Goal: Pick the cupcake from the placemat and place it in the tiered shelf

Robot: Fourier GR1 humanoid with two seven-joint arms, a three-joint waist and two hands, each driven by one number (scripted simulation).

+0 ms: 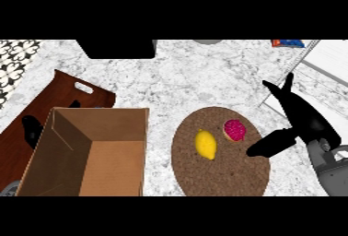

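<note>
- Two items lie on the round brown placemat (221, 159): a pink-topped cupcake (234, 130) near its upper right edge and a yellow lemon (206, 144) just left of it, the two close but apart.
- The right hand (302, 122) sits at the placemat's right edge with its fingers spread straight (holding nothing); the thumb (268, 145) reaches onto the mat just below and right of the cupcake, short of touching it.
- An open cardboard box (95, 152) stands at the left, overlapping a dark wooden tray (65, 92).
- The left hand (31, 129) shows only as a dark shape beside the box; I cannot tell how its fingers stand.
- The white tiered shelf (319, 64) occupies the upper right corner.
</note>
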